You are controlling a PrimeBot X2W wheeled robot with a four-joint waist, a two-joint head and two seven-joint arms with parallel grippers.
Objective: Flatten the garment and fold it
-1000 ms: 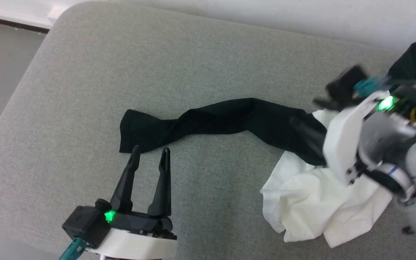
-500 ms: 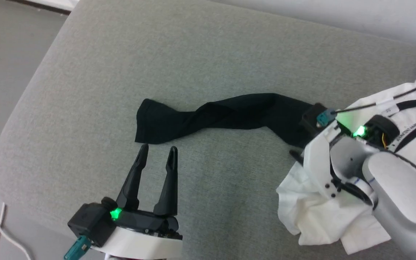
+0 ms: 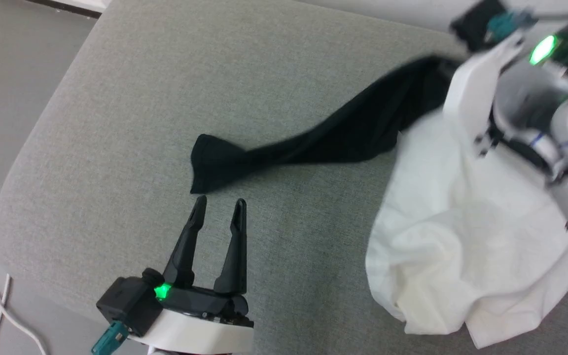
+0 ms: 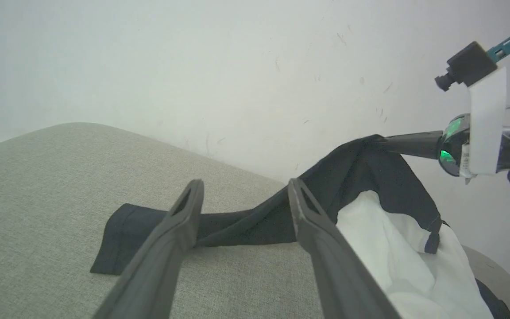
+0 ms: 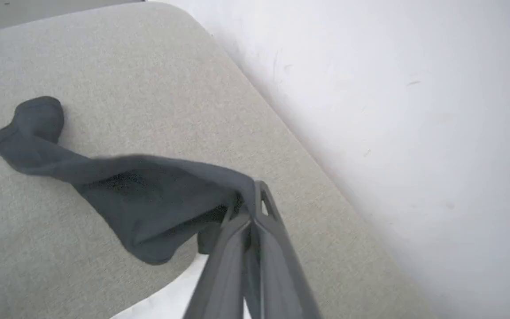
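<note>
Grey woven fabric covers the surface [image 3: 116,123]. At the left, the left gripper [image 3: 220,202] is over it with its jaws wide apart and holding nothing, the tips just beside the cuff [image 3: 205,167] of the garment [image 3: 461,236]. The black sleeve [image 3: 353,133] lies with this cuff on the surface and rises to the right. There the right gripper [image 5: 253,199] has its jaws closed tight on the black cloth. The white body hangs bunched below it.

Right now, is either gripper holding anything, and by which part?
The right gripper is shut on the garment, pinching its black sleeve near the shoulder. The left gripper is open, holding nothing.
</note>
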